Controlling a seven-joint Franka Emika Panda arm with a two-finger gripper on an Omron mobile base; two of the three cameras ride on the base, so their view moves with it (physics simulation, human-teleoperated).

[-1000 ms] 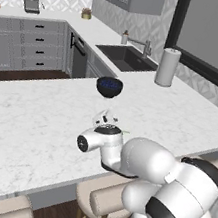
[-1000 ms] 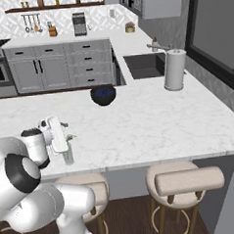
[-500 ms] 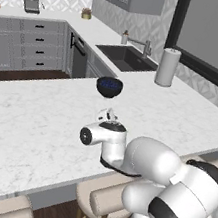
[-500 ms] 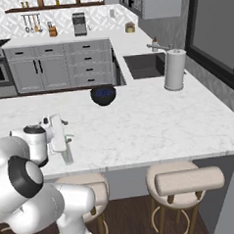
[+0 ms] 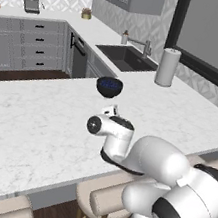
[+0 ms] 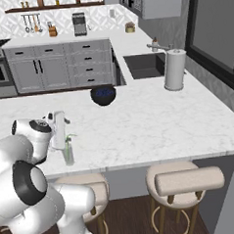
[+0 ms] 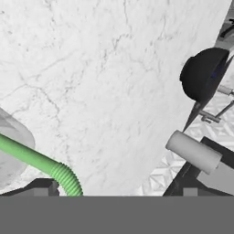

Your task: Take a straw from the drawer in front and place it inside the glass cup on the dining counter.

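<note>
The dining counter (image 6: 153, 121) is the biggest thing here, a broad white marble-look slab with faint grey veins and a thick edge, spreading under and all around the gripper (image 6: 59, 123); round tan stools (image 6: 184, 181) with padded bolster backs sit below its near edge, down and to the side of the hand. Farther off, across the slab, a tall white cylinder of paper towel (image 6: 174, 70) stands upright beside a dark recessed sink (image 6: 146, 65). Nearer, beyond the gripper, rests a dark blue bowl (image 6: 103, 95), rounded and glossy; from the hand camera it appears as a dark dome (image 7: 203, 73) up to the right. Just under the gripper stands the glass cup (image 6: 67, 152), small, clear and straight-sided, near the counter's front edge; its pale rim curves in at the left of the hand view (image 7: 13, 151). The straw (image 6: 70, 138), thin and bright green, sits in the cup with its top leaning out over the rim; close up its ribbed bend (image 7: 64, 177) shows between the fingertips. The jaws stand wide apart above the cup, gripping nothing.
</note>
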